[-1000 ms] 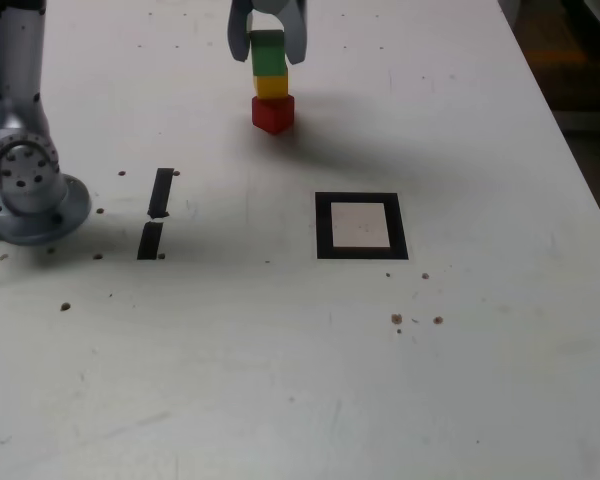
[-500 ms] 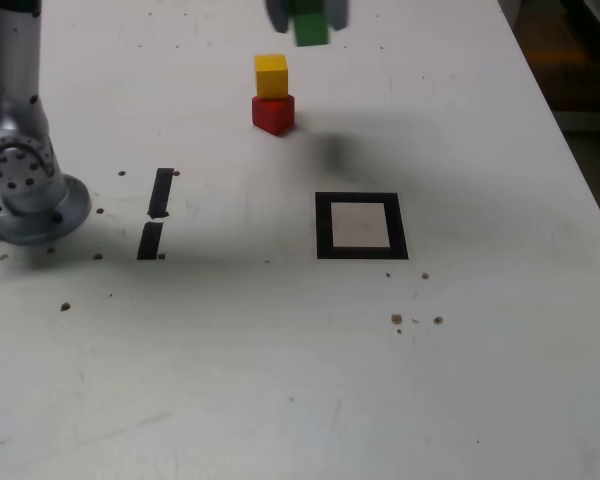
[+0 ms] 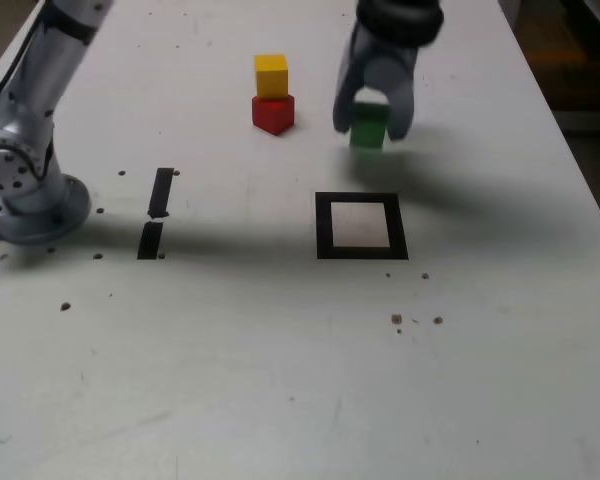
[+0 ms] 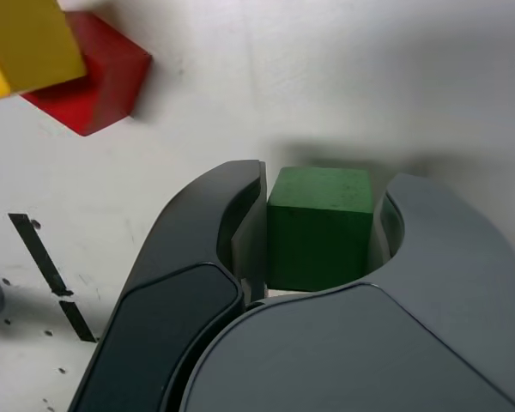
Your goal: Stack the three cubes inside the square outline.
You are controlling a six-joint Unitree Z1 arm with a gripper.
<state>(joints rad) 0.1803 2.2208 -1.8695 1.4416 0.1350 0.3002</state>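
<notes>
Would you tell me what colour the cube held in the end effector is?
The cube is green, seen best in the wrist view.

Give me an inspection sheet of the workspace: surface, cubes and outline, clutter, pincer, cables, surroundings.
Surface: white table, scattered small brown specks, faint scratches.
Green cube: gripped, raised above the table.
Yellow cube: on top of the red cube, outside the outline.
Red cube: on the table, corners turned differently from the yellow.
Square outline: black border lying flat, no cube inside.
Clutter: two short black tape strips, nothing else seen.
Pincer: shut on the green cube.
Cables: dark cable along the arm at the exterior view's left.
Surroundings: dark area beyond the table's edge, exterior view's right.
</notes>
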